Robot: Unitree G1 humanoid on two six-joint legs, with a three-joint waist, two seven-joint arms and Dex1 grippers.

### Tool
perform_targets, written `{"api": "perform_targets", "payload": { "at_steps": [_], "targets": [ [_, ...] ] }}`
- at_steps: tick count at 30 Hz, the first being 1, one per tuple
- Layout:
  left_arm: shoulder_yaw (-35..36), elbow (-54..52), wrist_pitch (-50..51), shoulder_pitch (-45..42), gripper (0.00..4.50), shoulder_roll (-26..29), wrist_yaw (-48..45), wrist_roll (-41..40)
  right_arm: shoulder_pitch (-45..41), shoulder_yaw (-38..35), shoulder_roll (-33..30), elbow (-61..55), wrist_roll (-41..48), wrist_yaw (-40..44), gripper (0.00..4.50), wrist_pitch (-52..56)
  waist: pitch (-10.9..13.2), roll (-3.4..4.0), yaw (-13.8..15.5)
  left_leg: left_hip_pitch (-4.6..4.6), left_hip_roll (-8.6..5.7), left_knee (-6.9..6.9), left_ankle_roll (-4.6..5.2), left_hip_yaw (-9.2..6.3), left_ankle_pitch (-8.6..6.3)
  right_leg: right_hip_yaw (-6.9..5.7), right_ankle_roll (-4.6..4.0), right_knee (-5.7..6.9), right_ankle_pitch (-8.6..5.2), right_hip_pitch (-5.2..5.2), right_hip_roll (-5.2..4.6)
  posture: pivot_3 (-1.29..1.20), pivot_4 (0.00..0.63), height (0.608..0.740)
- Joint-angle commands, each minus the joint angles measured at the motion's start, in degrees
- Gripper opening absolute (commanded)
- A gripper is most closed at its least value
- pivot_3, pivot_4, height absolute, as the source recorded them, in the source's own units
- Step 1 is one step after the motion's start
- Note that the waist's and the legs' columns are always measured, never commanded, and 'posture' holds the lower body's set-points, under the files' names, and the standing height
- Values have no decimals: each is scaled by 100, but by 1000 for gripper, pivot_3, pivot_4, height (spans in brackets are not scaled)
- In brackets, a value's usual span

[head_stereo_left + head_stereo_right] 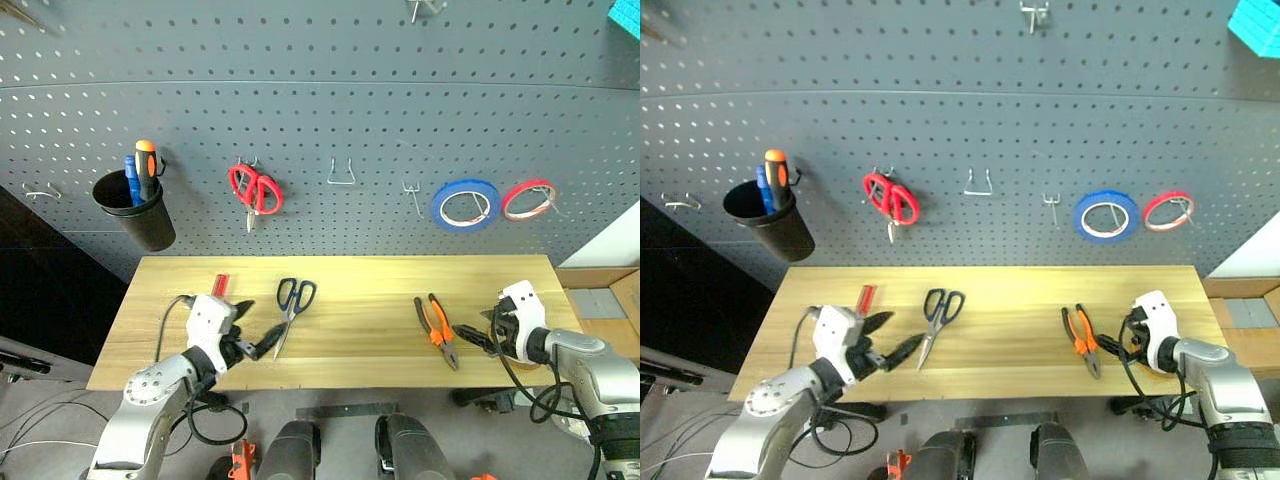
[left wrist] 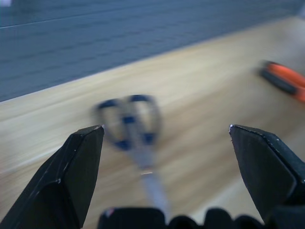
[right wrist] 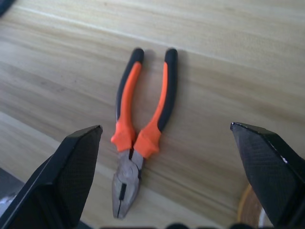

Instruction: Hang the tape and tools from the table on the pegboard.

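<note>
**Both grippers wide open, nothing held; four items still on the table**

Left gripper (image 1: 262, 342) is spread wide and empty, over the table (image 1: 360, 275), aimed at the scissors (image 1: 291, 307). The screwdriver (image 1: 220, 284) lies just behind it. Scissors: rigid, light, slick blades; I'd pinch at the pivot and hook a handle loop. Pliers (image 3: 139, 126): heavier, stiff, grippy sleeves; take both handles near the joint. Right gripper (image 1: 470, 340) is equally wide and empty, facing the pliers. Yellow tape (image 3: 249, 210) sits beside it, mostly hidden: thin, light, probably flexes; grip across the band. Pegboard (image 1: 350, 90) has free hooks.
</note>
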Motion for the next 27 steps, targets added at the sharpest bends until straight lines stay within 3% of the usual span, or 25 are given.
{"api": "perform_targets", "payload": {
  "at_steps": [1,5,11,20,27],
  "targets": [
    [-635,-270,134,-487,4479,-61,-380,-40,100,-381,-97,-503,139,-306,4500,502,65,0,8,-2,0,1,0,0,0,-1,0,0,0,-1,0,-96,299,740],
    [-1258,151,53,-1052,4479,-372,-391,279,38,-767,-159,-715,226,-749,4500,1474,162,-8,-57,-16,0,5,1,3,0,0,0,0,1,-12,0,-134,329,740],
    [-2014,729,-174,-1570,4479,-1006,-349,711,-183,-727,-333,-723,185,-1007,4500,2050,281,-19,-220,-53,-1,5,4,4,-1,-2,0,9,2,-48,1,-172,360,740],
    [-2556,604,-252,-1391,4479,-1144,-181,1218,-469,-91,-365,-41,20,-897,4500,1749,469,-21,-336,-76,3,13,11,6,-4,-1,0,15,3,-69,4,-149,390,740],
    [-2491,160,21,-1148,4479,-1135,21,1206,-732,150,-114,475,-176,-1034,4500,1494,594,-24,-310,-81,2,17,11,6,-4,-1,4,12,4,-71,3,-116,411,740]
  ]
}}
